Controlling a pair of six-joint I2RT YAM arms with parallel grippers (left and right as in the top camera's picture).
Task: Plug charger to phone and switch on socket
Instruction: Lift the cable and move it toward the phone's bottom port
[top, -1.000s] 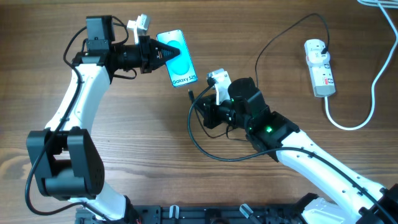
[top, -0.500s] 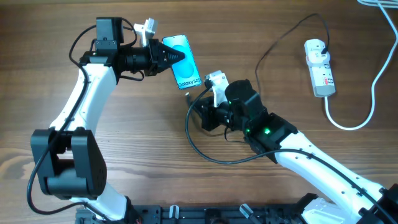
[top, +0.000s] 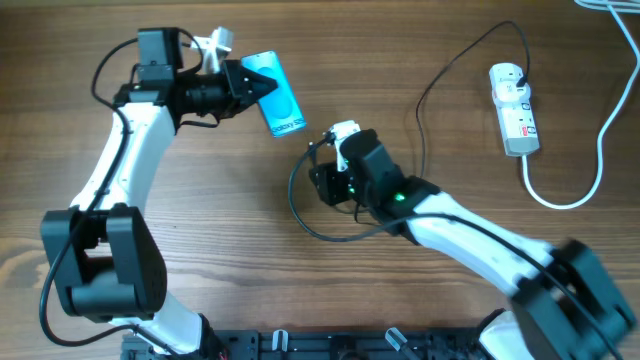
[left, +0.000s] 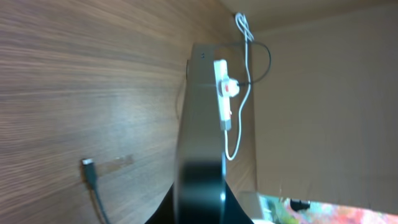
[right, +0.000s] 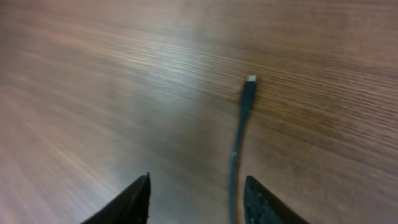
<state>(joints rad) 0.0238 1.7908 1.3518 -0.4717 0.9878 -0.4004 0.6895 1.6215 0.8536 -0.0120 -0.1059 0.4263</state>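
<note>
My left gripper (top: 252, 84) is shut on the phone (top: 283, 100) and holds it tilted above the table at the upper left; the teal screen faces up. In the left wrist view the phone (left: 199, 118) shows edge-on between the fingers (left: 199, 208). My right gripper (top: 321, 184) is open and low over the table beside the charger (top: 419, 105). In the right wrist view the charger's cable (right: 239, 140) runs between the open fingers (right: 198, 180), close to the right one, with its pale tip ahead. The socket (top: 513, 108) lies at the far right.
A thick white cord (top: 590, 150) loops from the socket off the right edge. The charger's cable curls in a loop below my right gripper. The socket also shows far off in the left wrist view (left: 222, 93), and the charger's tip (left: 87, 164) lies on the wood.
My left gripper has drawn the phone down and slightly to the left. My right arm has come down and turned, bringing its open fingers over the charger's free end.
</note>
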